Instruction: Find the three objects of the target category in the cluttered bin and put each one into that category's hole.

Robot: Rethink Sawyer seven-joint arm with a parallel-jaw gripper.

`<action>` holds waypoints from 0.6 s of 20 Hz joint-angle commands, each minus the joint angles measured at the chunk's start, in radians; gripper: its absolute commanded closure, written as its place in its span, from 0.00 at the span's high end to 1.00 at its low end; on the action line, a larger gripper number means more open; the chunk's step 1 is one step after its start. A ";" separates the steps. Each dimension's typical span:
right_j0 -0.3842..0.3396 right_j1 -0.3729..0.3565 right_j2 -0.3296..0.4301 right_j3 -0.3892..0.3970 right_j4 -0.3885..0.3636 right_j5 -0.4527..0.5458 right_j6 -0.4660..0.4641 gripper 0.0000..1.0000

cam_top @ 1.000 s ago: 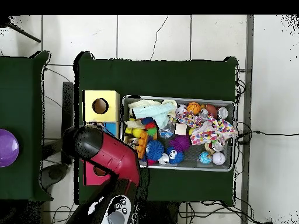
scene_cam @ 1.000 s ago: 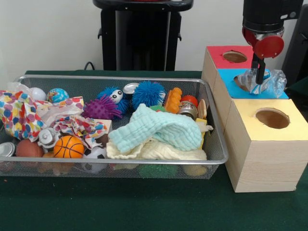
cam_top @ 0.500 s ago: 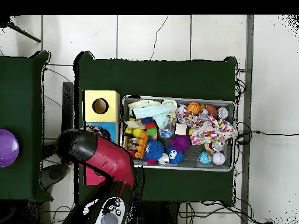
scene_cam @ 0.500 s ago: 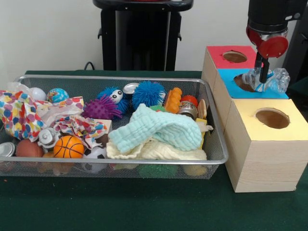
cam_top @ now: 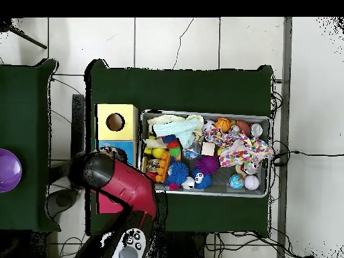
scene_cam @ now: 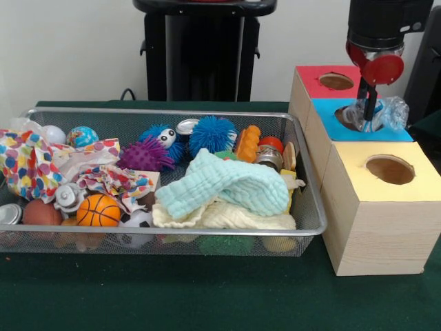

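Note:
A crumpled piece of clear plastic [scene_cam: 390, 113] sits over the hole of the blue-topped box [scene_cam: 329, 128], the middle of three boxes at the right. My gripper [scene_cam: 370, 114] reaches straight down into it, its fingers together as one dark bar, shut on the plastic. In the overhead view the red arm head [cam_top: 101, 169] covers part of the blue box [cam_top: 127, 148], so gripper and plastic are hidden there. The wire bin [scene_cam: 158, 112] is full of mixed items: a light blue cloth [scene_cam: 227, 183], an orange basketball [scene_cam: 98, 210], and blue [scene_cam: 212, 133] and purple [scene_cam: 145, 154] spiky balls.
A red-topped box [scene_cam: 313, 79] stands behind the blue one and a yellow-topped box [scene_cam: 386, 207] in front, each with a round hole. A polka-dot wrapper [scene_cam: 27, 162] fills the bin's left end. In the overhead view a purple bowl [cam_top: 8, 170] rests on the side table.
My gripper swung a little right with the plastic half a second ago, and has now come back left over the blue box's hole. The bin's contents have not moved.

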 commanded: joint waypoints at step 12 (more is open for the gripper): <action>-0.001 0.074 0.038 0.087 -0.047 -0.017 0.158 0.00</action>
